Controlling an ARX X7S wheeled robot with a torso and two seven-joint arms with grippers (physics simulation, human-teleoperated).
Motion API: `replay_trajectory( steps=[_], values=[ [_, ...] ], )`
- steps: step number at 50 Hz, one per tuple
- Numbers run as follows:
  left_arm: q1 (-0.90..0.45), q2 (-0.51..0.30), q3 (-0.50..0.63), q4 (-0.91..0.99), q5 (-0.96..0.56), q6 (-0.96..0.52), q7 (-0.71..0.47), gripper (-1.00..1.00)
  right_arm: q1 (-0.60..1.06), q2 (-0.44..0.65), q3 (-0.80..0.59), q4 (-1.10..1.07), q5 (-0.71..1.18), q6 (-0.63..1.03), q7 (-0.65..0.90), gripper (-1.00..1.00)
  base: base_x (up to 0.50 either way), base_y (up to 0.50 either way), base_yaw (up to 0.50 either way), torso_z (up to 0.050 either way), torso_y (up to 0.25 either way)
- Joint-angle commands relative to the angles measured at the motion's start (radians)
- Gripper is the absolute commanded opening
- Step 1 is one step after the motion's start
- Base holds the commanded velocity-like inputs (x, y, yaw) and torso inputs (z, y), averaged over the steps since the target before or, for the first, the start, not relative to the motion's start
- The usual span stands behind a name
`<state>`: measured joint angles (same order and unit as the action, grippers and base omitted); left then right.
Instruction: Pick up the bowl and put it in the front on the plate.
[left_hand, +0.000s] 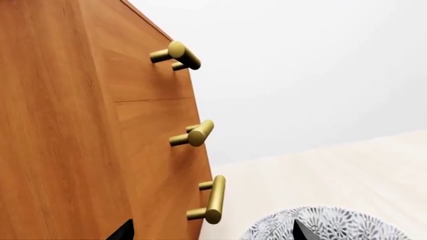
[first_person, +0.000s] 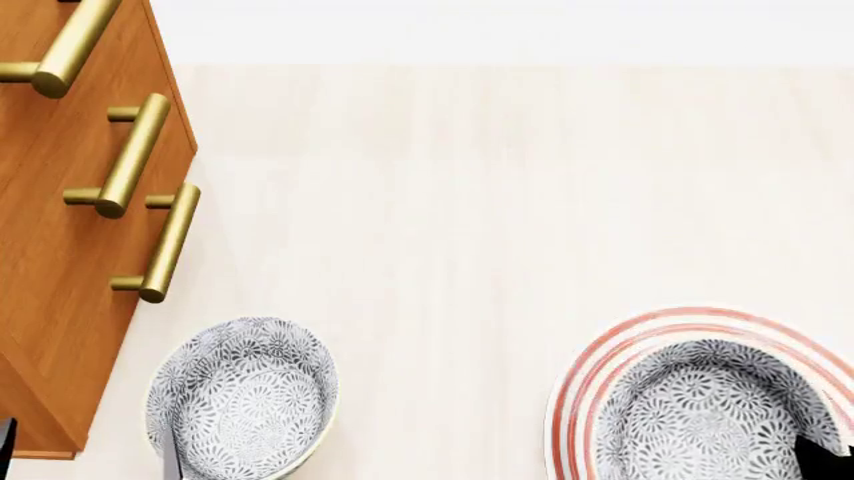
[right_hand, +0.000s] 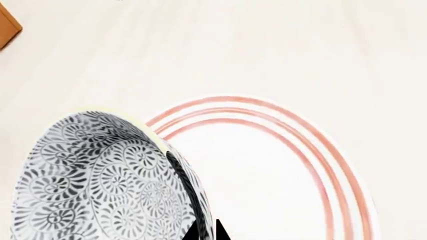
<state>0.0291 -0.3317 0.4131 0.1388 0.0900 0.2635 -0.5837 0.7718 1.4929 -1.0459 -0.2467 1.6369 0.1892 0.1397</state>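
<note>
Your widest surface is the pale wood-grain tabletop (first_person: 441, 200). At its left edge stands the orange-brown wooden drawer cabinet (first_person: 54, 300) with three brass bar handles (first_person: 134, 155).

Next in size: the large round white plate with red concentric rings (first_person: 587, 390), at the head view's lower right. The small deep grey-and-white floral ceramic bowl (first_person: 714, 415) sits over it, tilted in the right wrist view, its rim pinched between the dark fingertips of your right gripper (right_hand: 205, 234).

A second look-alike floral bowl (first_person: 243, 398) stands just beside the cabinet, well apart from the plate.

Your left gripper (left_hand: 207, 231) shows only two dark tips, one by the cabinet, one over that second bowl; they stand spread.
</note>
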Motion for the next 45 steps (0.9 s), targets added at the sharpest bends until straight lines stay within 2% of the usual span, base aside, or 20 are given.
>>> replay_trajectory(
  steps=[1,45],
  values=[
    [-0.002,0.013,-0.017,-0.013,0.009,0.023,0.020,1.00,0.058,-0.047,0.035,0.023,0.047,0.014,-0.050,-1.00,0.00,0.00,0.00,0.000,0.000],
    [-0.009,0.005,0.002,-0.021,-0.005,0.015,0.024,1.00,0.013,-0.174,0.013,0.212,0.102,-0.005,0.019,-1.00,0.00,0.00,0.00,0.000,0.000]
  ],
)
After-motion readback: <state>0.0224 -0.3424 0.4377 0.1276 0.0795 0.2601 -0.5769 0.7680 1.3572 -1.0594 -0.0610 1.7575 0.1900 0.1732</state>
